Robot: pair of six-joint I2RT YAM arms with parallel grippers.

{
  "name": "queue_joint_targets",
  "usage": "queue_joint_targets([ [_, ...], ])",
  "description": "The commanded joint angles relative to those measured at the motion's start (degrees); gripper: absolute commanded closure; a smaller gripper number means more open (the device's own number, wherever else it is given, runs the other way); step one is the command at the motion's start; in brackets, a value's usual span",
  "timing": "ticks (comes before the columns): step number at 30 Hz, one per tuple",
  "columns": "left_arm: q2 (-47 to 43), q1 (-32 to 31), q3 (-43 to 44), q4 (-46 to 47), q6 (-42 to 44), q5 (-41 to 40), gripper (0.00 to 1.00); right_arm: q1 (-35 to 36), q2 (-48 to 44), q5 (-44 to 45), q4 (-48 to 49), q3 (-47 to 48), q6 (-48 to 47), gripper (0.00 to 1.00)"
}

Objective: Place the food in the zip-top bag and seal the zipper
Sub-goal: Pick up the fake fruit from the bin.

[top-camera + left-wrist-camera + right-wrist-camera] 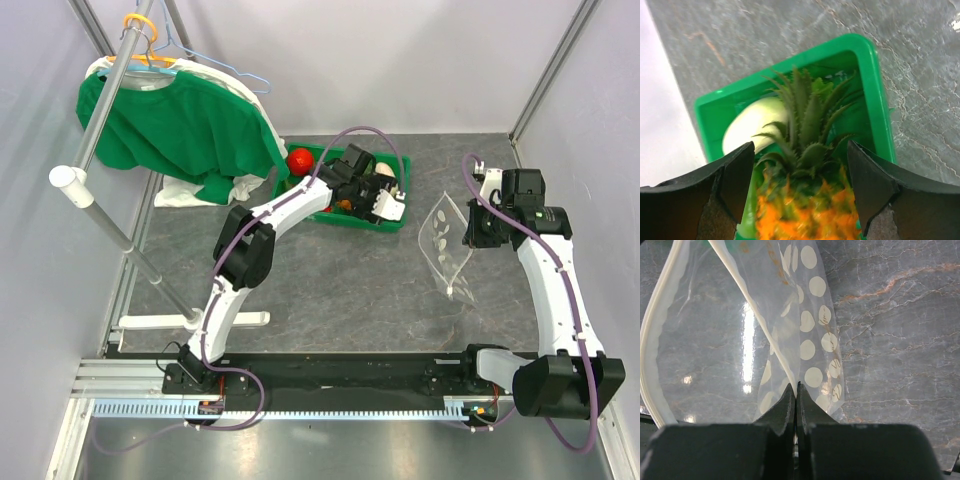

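Observation:
The orange pineapple (805,210) with its green crown lies in the green tray (875,85), next to the white oblong vegetable (752,125). My left gripper (800,146) is open, one finger on each side of the pineapple; in the top view it (378,203) is down in the tray (395,224). A red tomato (300,160) sits at the tray's far left. My right gripper (797,387) is shut on the edge of the clear dotted zip-top bag (812,340) and holds it up with the mouth gaping; its zipper strip (747,295) curves away. In the top view the bag (447,240) hangs left of that gripper (478,232).
A green shirt (170,110) hangs on a metal rack (110,230) at the back left, with the rack's white foot (190,322) on the table. Grey walls stand on both sides. The grey marbled tabletop (340,280) lies between tray and bag.

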Motion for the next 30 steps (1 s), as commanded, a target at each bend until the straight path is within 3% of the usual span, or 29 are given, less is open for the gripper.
queue_joint_targets([
  [1,2.9,-0.3,4.6,-0.9,2.8,-1.3,0.19,-0.3,0.4,-0.6,0.1,2.2,0.8,1.0],
  [11,7.8,-1.8,8.9,-0.6,0.5,-4.1,0.28,-0.8,0.3,-0.7,-0.2,2.6,1.0,1.0],
  [14,7.9,-1.8,8.7,-0.7,0.6,-4.8,0.36,-0.9,0.6,-0.9,-0.4,3.2,1.1,1.0],
  [20,4.9,-2.1,7.1,-1.0,-0.2,-3.2,0.69,-1.0,0.6,-2.3,-0.5,3.2,1.4,1.0],
  [22,1.7,-2.3,5.5,-1.1,-0.3,-2.2,0.75,-1.0,0.8,-2.7,-0.5,3.2,1.4,1.0],
  [26,-4.3,-2.3,2.7,-1.5,-3.2,-0.3,0.98,-1.0,1.2,-4.4,-0.2,3.8,1.6,1.0],
  [30,-9.7,-2.0,1.9,-1.4,-7.9,1.6,0.98,-1.0,0.9,-7.4,0.9,4.3,2.9,1.0],
])
